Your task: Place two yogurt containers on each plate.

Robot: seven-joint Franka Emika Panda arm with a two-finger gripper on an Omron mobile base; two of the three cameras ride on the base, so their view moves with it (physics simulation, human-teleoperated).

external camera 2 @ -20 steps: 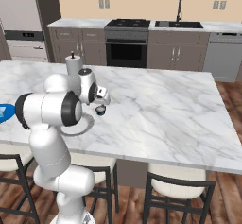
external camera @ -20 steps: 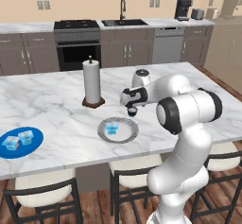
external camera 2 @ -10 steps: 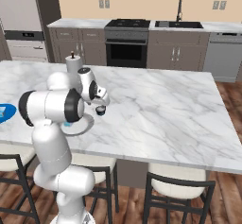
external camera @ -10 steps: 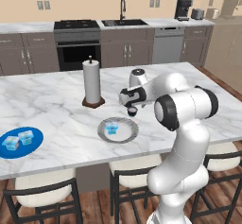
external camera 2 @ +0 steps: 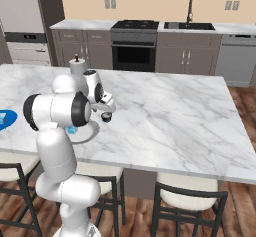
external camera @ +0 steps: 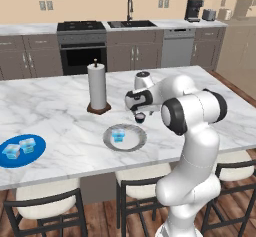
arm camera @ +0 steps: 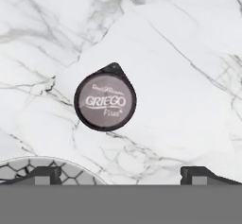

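The gripper (external camera: 139, 112) hangs over the marble counter (external camera: 60, 111) w/ its jaws fully apart and nothing between them; in the hand view the two dark finger tips (arm camera: 43, 174) stand far from each other at the bottom edge. Directly under it sits the dark yogurt cup (arm camera: 105, 102), upright, lid w/ a small pointed tab, label readable from above. It stands on bare marble just beside the grey plate (external camera: 125, 138), not on it; the plate rim shows at the lower left of the hand view. One pale blue cup (external camera: 118, 135) is already on this plate, and two more blue cups (external camera: 19, 148) lie on the blue plate (external camera: 22, 151) far at the left edge of the counter. So I judge the task nearly complete: only the dark cup remains, and the step in hand is the approach to grasp it. To do it well, I think the hand should first centre over the cup, because the cup appears a bit left of the middle between the tips, then go straight down so each finger passes one side of the round wall, below the lid rim. Close gently; the cup is small and light, it can slide or tip if one finger touches first. The paper towel roll (external camera: 97, 87) is near but approx. out of the way.
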